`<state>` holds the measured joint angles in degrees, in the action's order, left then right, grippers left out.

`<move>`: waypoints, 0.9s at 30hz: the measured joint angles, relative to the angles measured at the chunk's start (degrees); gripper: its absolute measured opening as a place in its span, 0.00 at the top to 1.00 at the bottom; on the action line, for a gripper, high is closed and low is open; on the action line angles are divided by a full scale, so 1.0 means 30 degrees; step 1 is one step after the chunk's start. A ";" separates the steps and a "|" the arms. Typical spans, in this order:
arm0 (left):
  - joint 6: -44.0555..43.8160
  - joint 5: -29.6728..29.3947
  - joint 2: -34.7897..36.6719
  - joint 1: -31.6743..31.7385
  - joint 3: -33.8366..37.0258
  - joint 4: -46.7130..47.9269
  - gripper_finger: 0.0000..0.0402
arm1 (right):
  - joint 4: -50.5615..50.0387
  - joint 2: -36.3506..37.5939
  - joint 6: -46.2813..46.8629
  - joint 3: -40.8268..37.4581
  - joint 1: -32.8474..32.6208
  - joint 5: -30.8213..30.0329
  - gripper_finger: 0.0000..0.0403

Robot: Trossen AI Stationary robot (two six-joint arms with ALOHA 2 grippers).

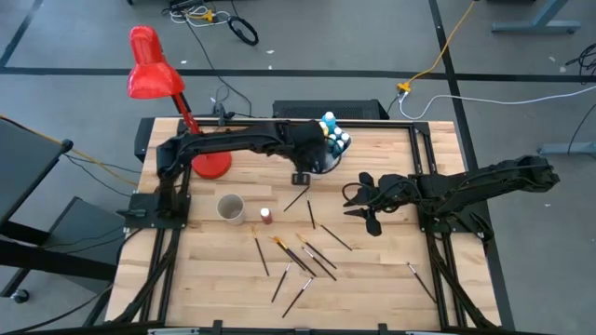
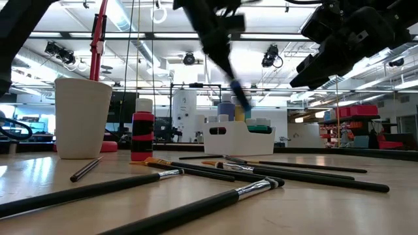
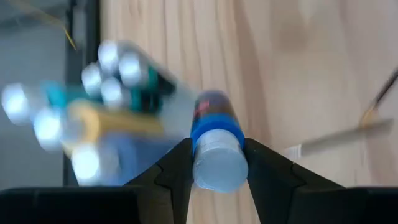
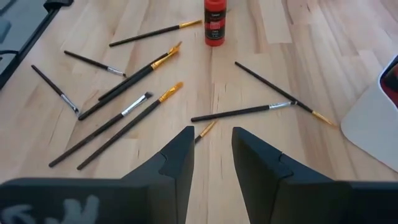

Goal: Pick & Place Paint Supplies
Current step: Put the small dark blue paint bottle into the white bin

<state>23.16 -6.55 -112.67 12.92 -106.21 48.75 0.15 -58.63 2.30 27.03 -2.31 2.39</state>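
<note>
Left gripper is up over the far side of the table, its dark fingers pinching a small blue-labelled paint bottle with a pale round cap, held in the air near the white tray. That tray sits at the far edge of the table, already crowded with bottles, white caps and blue, teal and yellow bodies packed together. A red desk lamp stands at the far left, its round base beside the left arm. On the pale, grained wood, a beige cup stands upright, and just beside it a lone red bottle. Thin dark-handled brushes lie scattered and crossing over the near half, some with gold ferrules. Right gripper hovers over bare wood, fingers parted, nothing between them.
</note>
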 joint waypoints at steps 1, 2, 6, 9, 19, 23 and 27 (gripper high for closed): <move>0.0107 -0.0020 -0.0336 0.0089 -0.0047 -0.0351 0.66 | -0.0111 0.0000 -0.0006 0.0000 0.0000 -0.0007 0.72; 0.0273 0.0064 -0.0569 0.0276 -0.0095 -0.0775 0.66 | -0.0183 0.0000 -0.0006 0.0000 0.0000 0.0000 0.72; 0.0436 -0.0328 -0.1426 0.0562 -0.0071 0.0229 0.67 | -0.0252 -0.0012 -0.0018 0.0000 0.0000 0.0000 0.72; 0.0670 -0.1232 -0.2077 0.0609 -0.0035 0.1044 0.66 | -0.0272 -0.0015 -0.0051 0.0007 0.0000 0.0000 0.72; 0.1880 -0.1314 -0.2040 0.0352 -0.0051 0.1196 0.66 | -0.0314 -0.0015 -0.0712 0.0007 0.0000 0.0000 0.72; 0.1843 -0.0792 -0.2159 0.0360 -0.0056 0.1276 0.65 | -0.0331 -0.0015 -0.0705 0.0007 0.0000 0.0000 0.72; 0.1748 -0.0174 -0.2453 0.0353 -0.0058 0.0913 0.66 | -0.0338 -0.0015 -0.0730 0.0007 0.0000 0.0000 0.72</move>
<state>28.40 -7.07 -120.03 13.98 -106.39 51.48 -0.86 -58.67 0.11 27.05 -2.31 2.39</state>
